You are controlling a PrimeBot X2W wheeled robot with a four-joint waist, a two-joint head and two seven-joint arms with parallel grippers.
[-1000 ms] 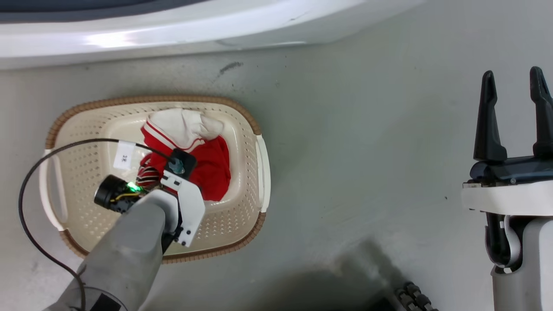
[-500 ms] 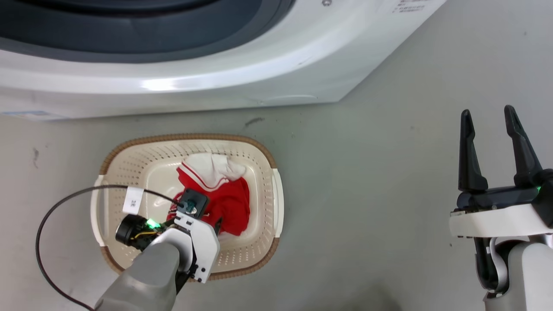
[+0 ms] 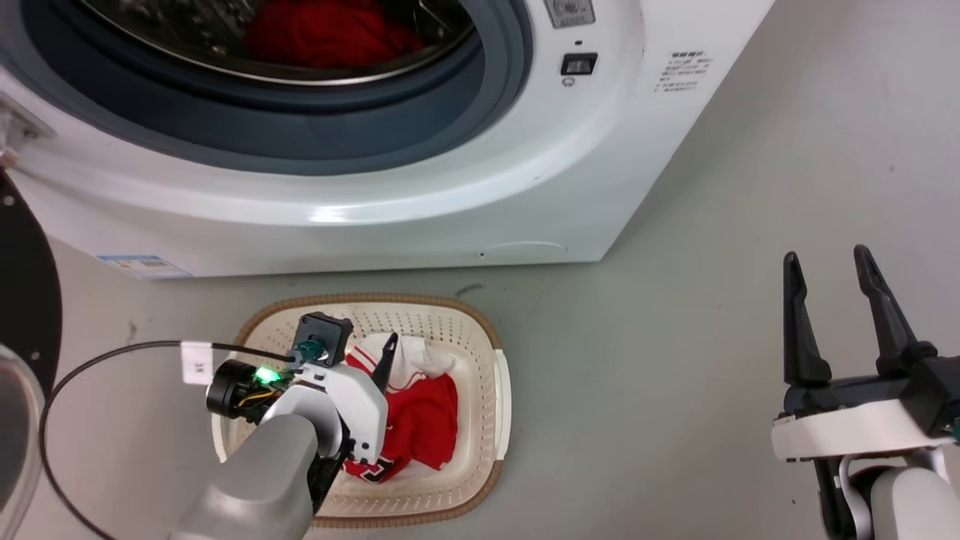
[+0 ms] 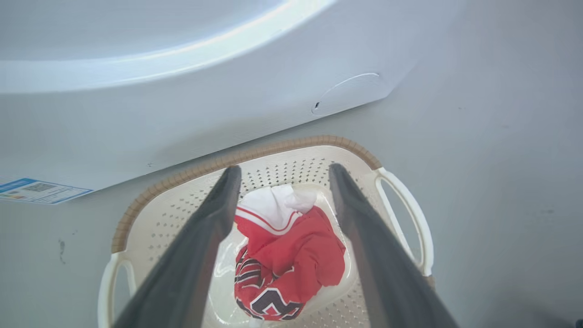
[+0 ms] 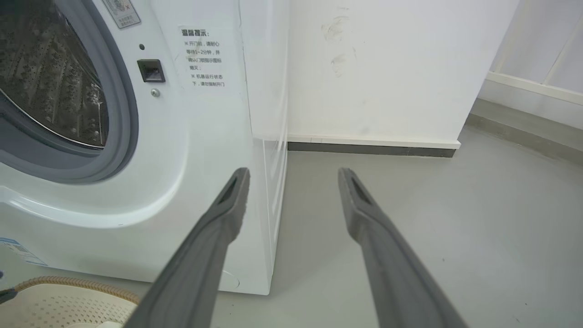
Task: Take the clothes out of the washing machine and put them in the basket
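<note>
In the head view the washing machine (image 3: 420, 195) stands along the far side of the floor (image 3: 645, 360) with its porthole uncovered, and the plain red garment (image 3: 322, 31) lies in the steel drum (image 3: 187, 37) behind the grey gasket (image 3: 315, 127). The black-rimmed door (image 3: 22, 300) hangs swung out at the left edge. Just in front of the machine's lower edge the basket (image 3: 450, 322) sits on the floor, and the red and white garment (image 3: 427, 420) lies crumpled on its base. The left arm (image 3: 255, 480) reaches over the basket's near-left corner, one dark finger (image 3: 388, 358) showing above the garment. The right gripper (image 3: 825, 256) hangs over bare floor, well apart from the basket, its fingers spread and empty. In the left wrist view the left gripper (image 4: 283, 169) is released, jaws wide and grasping nothing, poised above the basket with the garment's dark lettering and striped trim lying below, apart from both fingers. In the right wrist view the right gripper's fingers stand parted, pointing toward the machine's right front corner and a white wall (image 5: 378, 68); the basket's rim shows at the lower left corner.
</note>
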